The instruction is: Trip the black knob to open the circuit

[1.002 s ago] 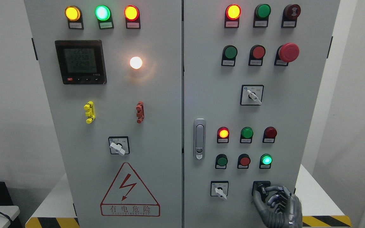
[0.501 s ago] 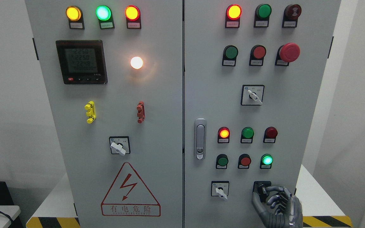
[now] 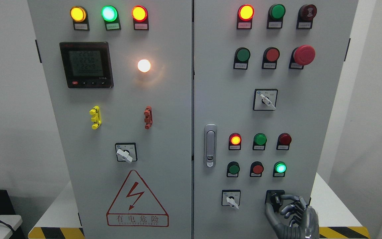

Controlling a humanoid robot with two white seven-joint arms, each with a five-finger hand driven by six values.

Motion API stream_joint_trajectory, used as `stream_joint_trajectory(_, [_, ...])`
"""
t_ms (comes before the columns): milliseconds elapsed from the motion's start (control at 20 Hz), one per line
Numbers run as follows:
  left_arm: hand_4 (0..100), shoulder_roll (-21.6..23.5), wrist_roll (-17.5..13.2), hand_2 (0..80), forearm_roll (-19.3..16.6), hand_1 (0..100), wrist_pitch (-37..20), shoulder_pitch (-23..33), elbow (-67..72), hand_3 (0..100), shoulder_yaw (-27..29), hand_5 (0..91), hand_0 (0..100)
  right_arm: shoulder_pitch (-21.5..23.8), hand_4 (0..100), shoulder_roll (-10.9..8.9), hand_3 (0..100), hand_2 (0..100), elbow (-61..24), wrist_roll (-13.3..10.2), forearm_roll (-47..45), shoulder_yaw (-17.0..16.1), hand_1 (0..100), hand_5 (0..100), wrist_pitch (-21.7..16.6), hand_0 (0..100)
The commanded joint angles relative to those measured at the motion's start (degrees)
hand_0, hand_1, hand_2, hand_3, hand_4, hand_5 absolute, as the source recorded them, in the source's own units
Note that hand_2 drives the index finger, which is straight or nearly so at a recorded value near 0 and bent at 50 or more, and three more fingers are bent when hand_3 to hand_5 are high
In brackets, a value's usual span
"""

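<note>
At the frame's lower right, the robot's right hand (image 3: 290, 212) curled thumb and fingers around the black knob (image 3: 275, 199) on the grey cabinet (image 3: 184, 99). A firm pinch and a clean wrist twist looked advisable. The warning triangle (image 3: 137, 199) read "有电危险"; the smaller labels were illegible.

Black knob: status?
Right hand shut on black knob, lower right of cabinet. Left hand out of view. Nothing in the way.
</note>
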Motion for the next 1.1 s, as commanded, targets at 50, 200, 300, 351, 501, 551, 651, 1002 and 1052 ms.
stream_joint_trajectory(50, [0,0.01,0.02,0.0,-1.93,39,0.03,-0.44,0.0,0,0.0,0.0,12,1.89,80,-1.17,77,41,-1.42,-0.09,0.0,-2.45,83,88,-0.76,12])
stream_joint_trajectory(200, [0,0.01,0.02,0.0,-1.93,39,0.03,-0.44,0.0,0,0.0,0.0,12,3.64,74,-1.87,73,40,-1.86,-0.09,-0.09,-2.89,81,80,-3.39,12])
stream_joint_trajectory(300, [0,0.01,0.02,0.0,-1.85,39,0.03,-0.44,0.0,0,0.0,0.0,12,5.4,70,-2.48,70,38,-2.47,0.0,-0.26,-2.98,80,75,-5.15,12])
stream_joint_trajectory(351, [0,0.01,0.02,0.0,-1.85,39,0.03,-0.44,0.0,0,0.0,0.0,12,6.37,67,-2.75,67,36,-2.56,0.0,-0.35,-2.98,78,72,-6.2,12])
stream_joint_trajectory(501, [0,0.01,0.02,0.0,-1.85,39,0.03,-0.44,0.0,0,0.0,0.0,12,9.0,63,-3.1,61,34,-2.56,0.87,-0.61,-2.98,70,67,-9.8,5])
stream_joint_trajectory(551, [0,-0.08,0.02,0.0,-1.85,39,0.03,-0.44,0.0,0,0.0,0.0,12,9.88,63,-3.1,60,34,-2.56,2.01,-0.79,-3.07,68,66,-10.77,3])
stream_joint_trajectory(651, [0,-0.08,0.02,0.0,-1.85,39,0.03,-0.44,0.0,0,0.0,0.0,12,11.55,60,-3.1,58,32,-2.56,3.6,-0.96,-3.33,57,63,-12.88,1])
stream_joint_trajectory(1002, [0,0.01,0.02,0.0,-1.93,39,0.03,-0.44,0.0,0,0.0,0.0,12,16.74,37,-3.19,35,14,-2.83,11.75,-5.0,-3.33,25,37,-21.22,0])
stream_joint_trajectory(1052, [0,0.01,0.02,0.0,-1.93,39,0.03,-0.44,0.0,0,0.0,0.0,12,17.53,30,-3.28,28,8,-2.83,13.78,-5.18,-3.33,19,32,-22.46,0])
